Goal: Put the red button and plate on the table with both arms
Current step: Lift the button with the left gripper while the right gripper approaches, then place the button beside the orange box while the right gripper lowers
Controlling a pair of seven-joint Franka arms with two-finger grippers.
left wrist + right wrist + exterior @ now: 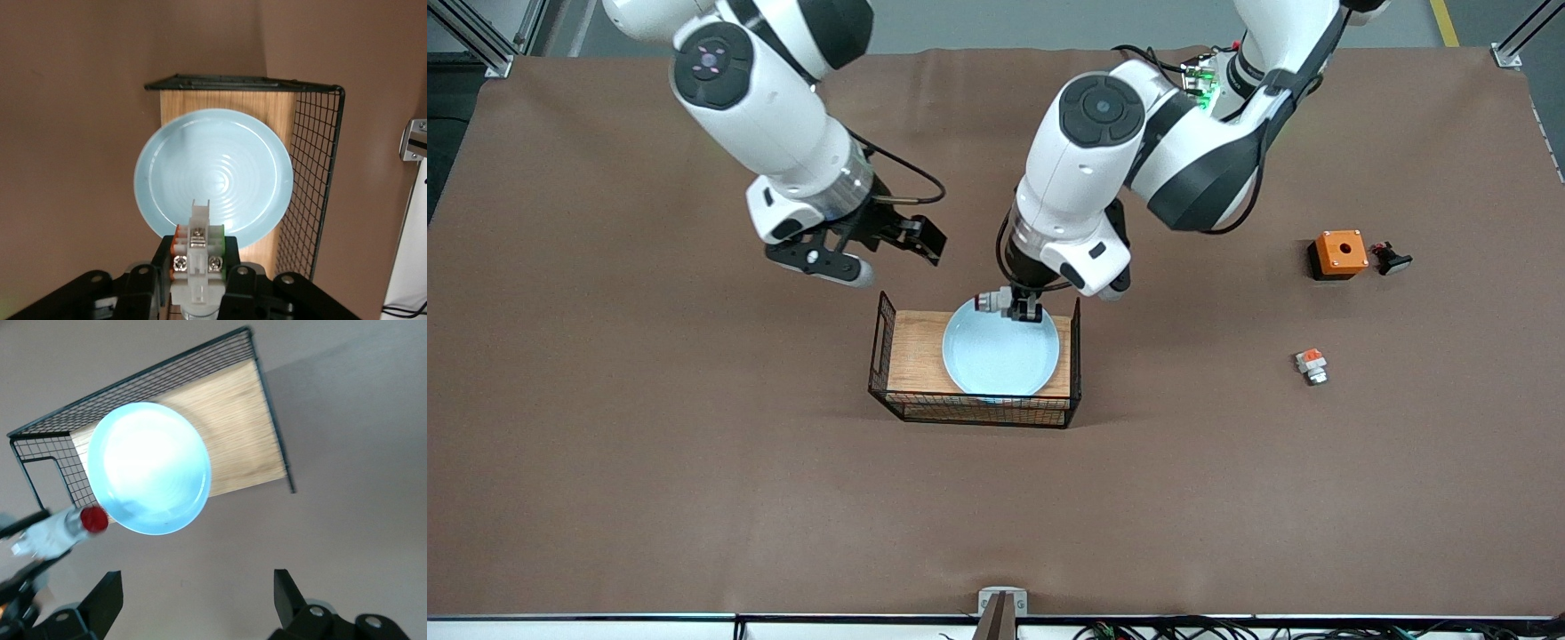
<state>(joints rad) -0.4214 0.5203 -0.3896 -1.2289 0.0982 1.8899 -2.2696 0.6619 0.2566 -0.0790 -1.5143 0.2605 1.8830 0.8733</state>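
The pale-blue plate (1000, 348) (213, 177) (148, 468) lies on the wooden top of a black wire rack (911, 351) in the middle of the brown table (649, 462). My left gripper (1021, 311) (197, 257) is shut on the red button (992, 302) (197, 250), a small white-grey switch part. It hangs just over the plate's rim on the side toward the robots' bases. In the right wrist view the red button (67, 527) shows its dark-red cap beside the plate. My right gripper (889, 253) (198, 587) is open and empty, over the cloth beside the rack's corner.
Toward the left arm's end of the table sit an orange box (1337, 253), a black-headed button piece (1392, 259) and a white part with an orange block (1311, 364). The rack's wire sides (313, 167) stand up at both short ends.
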